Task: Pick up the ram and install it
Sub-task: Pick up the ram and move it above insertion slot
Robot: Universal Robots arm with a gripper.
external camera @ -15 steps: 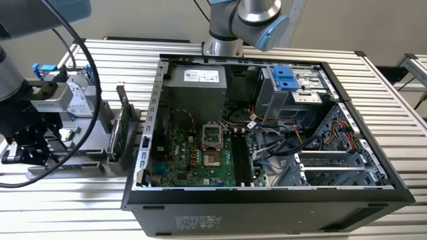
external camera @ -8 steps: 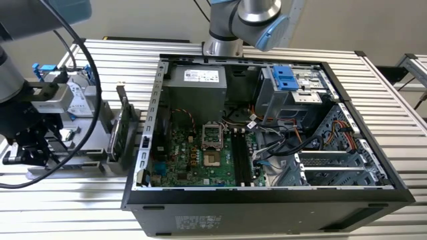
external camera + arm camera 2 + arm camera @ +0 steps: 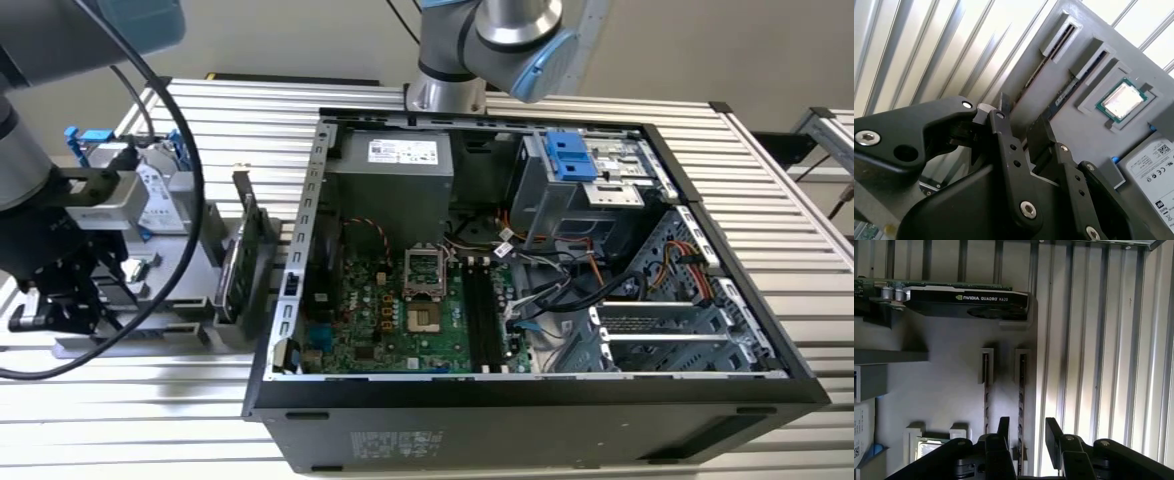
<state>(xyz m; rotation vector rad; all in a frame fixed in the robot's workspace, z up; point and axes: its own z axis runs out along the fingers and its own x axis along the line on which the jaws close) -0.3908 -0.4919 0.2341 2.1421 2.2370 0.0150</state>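
Robotics lab: slatted bench [image 3: 795,250], opened computer case [image 3: 534,425].

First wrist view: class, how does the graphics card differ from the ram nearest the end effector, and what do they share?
The graphics card is bulky, with a black shroud over a green board; the ram is a thin dark strip. The graphics card runs crosswise to the ram. The open end effector is near the ram, far from the graphics card. Both stand on edge in the grey holder.
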